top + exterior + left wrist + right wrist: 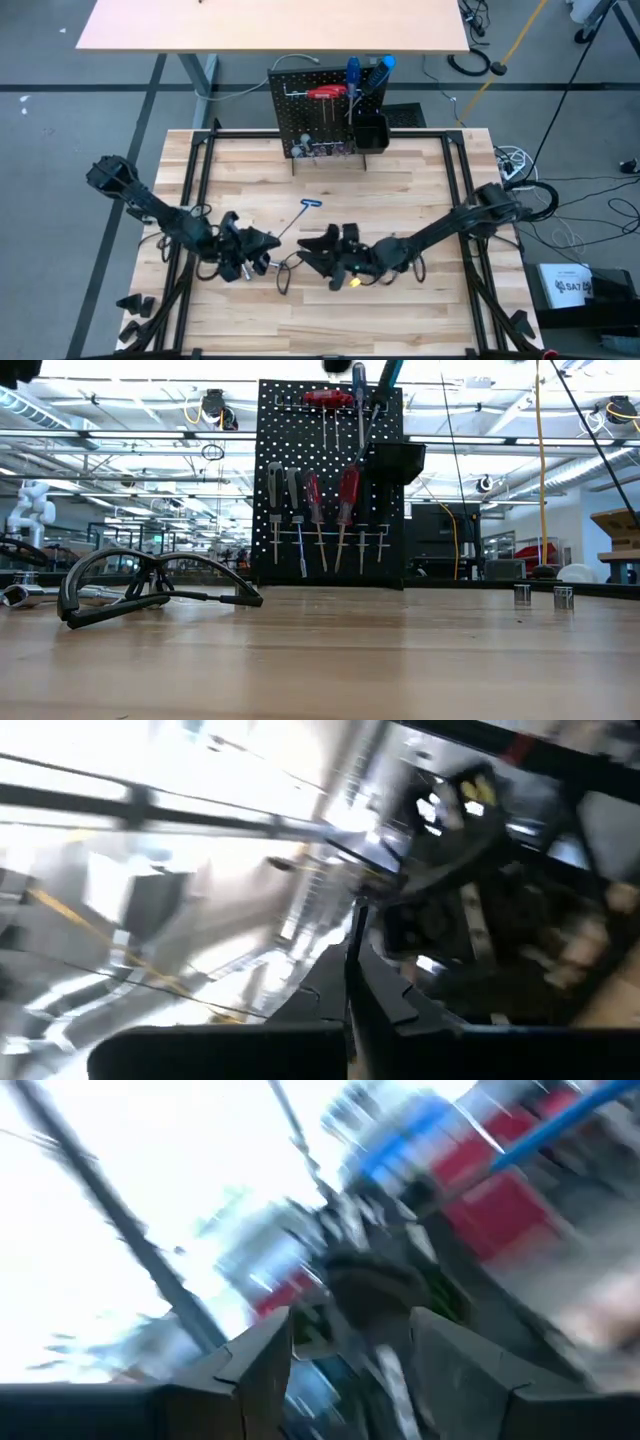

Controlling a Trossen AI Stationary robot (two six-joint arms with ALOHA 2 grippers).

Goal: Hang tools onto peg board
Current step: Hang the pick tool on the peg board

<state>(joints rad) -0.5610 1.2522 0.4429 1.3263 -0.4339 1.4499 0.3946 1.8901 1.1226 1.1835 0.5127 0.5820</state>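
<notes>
You see a light butcher-block wooden tabletop (pixel 400 180), a tan rectangular desk (pixel 270 25) beyond it on grey floor, and a white labelled box (pixel 568 283) beside tangled black cables (pixel 590 195).

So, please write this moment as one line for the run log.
left gripper: shut, high over table | right gripper: open, facing it | blue-tipped tool: held by left gripper | peg board: several tools hung

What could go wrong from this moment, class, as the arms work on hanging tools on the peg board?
1. The left gripper and right gripper sit very close together mid-table, so they could collide.
2. The blue-tipped hex key is held by the left gripper; a sweeping arm might knock it away.
3. The peg board already holds many tools, so adding another could dislodge one.
</notes>
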